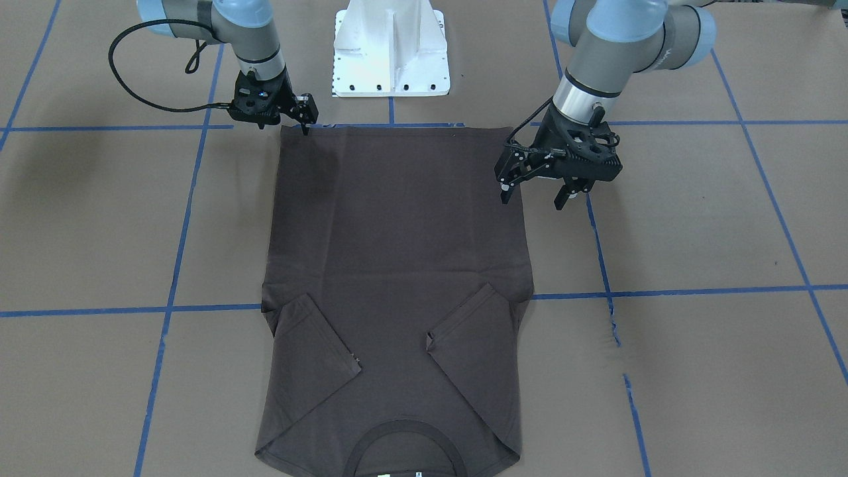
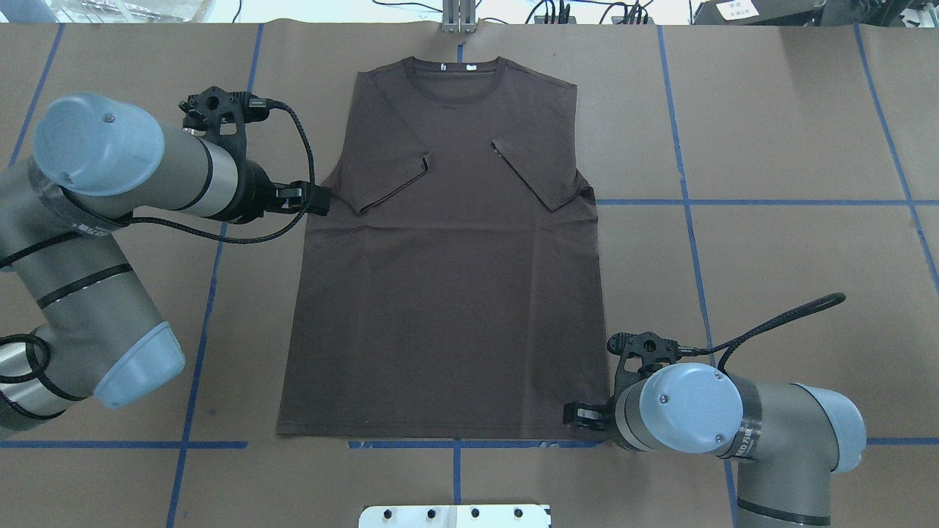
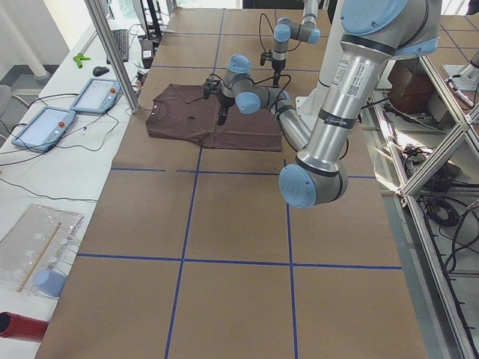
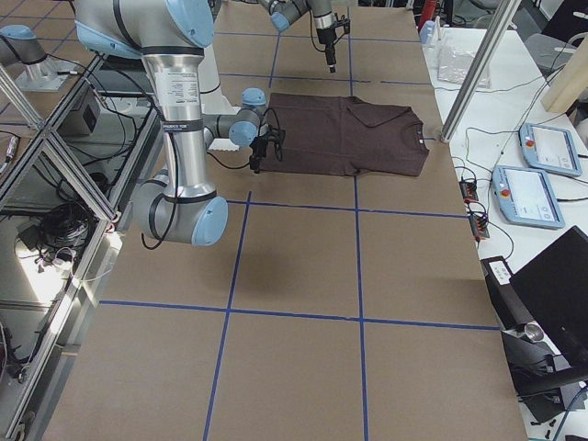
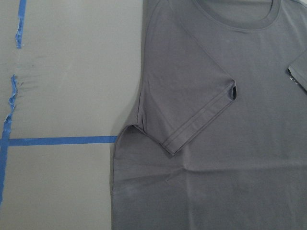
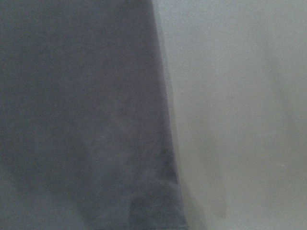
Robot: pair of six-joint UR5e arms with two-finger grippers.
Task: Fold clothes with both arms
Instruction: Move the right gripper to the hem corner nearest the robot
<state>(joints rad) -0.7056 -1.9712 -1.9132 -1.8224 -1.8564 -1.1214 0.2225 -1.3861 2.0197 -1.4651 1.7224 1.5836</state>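
L end effector [image 1: 533, 197]: fingers spread wide, holding nothing. It hangs above the T-shirt [image 1: 397, 232], clear of the cloth in the exterior left view. In the front-facing view one fingertip shows against the shirt's side edge and the other against bare worktop [image 1: 695, 199]. Its wrist cam looks down on the shoulder, one folded sleeve and part of the collar.

R end effector [image 1: 306, 126]: low, with its tip at the hem corner on the robot's right. Fingers look narrow in the front-facing view, but they are wide open and do not pinch the cloth. Its wrist cam is blurred, v. close to the cloth; it shows only the shirt's edge against the worktop.

L arm [image 1: 616, 46] and R arm [image 1: 245, 33] each reach in from the robot's edge, one on either side of the shirt.

T-shirt: dark brown, lying flat, centred across the worktop's width. Hem lies twd the robot's edge, just in front of the white pedestal base [image 1: 391, 53]. Collar [image 1: 404, 430] lies twd the far operators' edge, with white neck tags [image 2: 458, 67] showing inside it. Both sleeves [image 1: 318, 351] [image 1: 474, 338] are folded inward onto the chest, their cuffs apart. A few soft creases run across at armpit level.

Blue tape lines [image 1: 662, 291] grid the brown worktop; one passes under the shirt at sleeve level.
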